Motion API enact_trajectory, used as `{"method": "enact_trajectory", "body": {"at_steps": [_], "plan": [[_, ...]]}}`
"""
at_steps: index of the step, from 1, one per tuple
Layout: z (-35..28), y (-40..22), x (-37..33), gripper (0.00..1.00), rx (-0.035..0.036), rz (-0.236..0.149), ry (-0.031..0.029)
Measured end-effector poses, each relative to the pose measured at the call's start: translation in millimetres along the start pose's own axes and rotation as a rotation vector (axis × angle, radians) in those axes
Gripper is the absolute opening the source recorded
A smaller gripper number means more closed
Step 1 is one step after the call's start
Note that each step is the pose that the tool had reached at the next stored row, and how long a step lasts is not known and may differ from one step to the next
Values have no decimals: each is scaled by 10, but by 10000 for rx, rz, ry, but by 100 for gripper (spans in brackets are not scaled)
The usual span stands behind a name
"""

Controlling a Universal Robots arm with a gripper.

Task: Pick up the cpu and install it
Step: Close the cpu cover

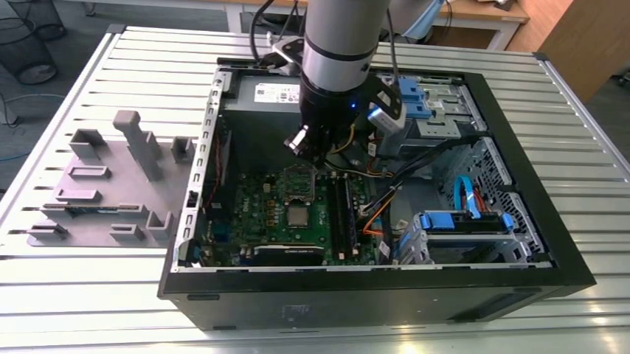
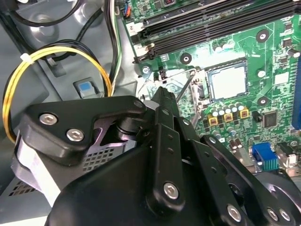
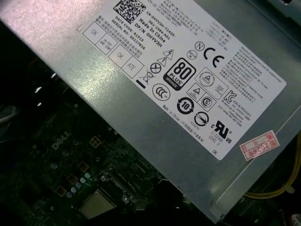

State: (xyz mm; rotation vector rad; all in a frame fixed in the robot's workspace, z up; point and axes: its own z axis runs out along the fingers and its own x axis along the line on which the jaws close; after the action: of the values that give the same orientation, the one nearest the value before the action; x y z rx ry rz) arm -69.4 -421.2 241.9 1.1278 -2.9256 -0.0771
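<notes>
The cpu (image 1: 298, 216) is a small silver square lying flat in the socket on the green motherboard (image 1: 258, 210) inside the open computer case. It also shows in the second wrist view (image 2: 229, 80) and, dimly, in the first wrist view (image 3: 96, 205). The hinged silver socket frame (image 1: 298, 179) stands open just behind it, with its thin lever (image 2: 186, 87) raised. My gripper (image 1: 303, 147) hangs above that frame, a short way behind and above the cpu and apart from it. Its black linkage (image 2: 162, 94) points toward the frame.
The grey power supply (image 3: 188, 94) with its label lies close under the wrist. Yellow cables (image 2: 47, 54) loop beside it. Black memory slots (image 1: 340, 214) run along the cpu. Blue drive bays (image 1: 462, 221) stand at the exterior view's right, grey fixture blocks (image 1: 108, 184) on the slatted table at its left.
</notes>
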Motion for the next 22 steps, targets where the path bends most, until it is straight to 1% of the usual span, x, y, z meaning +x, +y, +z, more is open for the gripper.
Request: {"method": "enact_trajectory", "body": {"at_steps": [9,17,22], "plan": [[-3,-52,71,10,58,-72,56],[-8,-124,149,10,103,-134,102],[-10,-164,186,10,138,-178,135]]}}
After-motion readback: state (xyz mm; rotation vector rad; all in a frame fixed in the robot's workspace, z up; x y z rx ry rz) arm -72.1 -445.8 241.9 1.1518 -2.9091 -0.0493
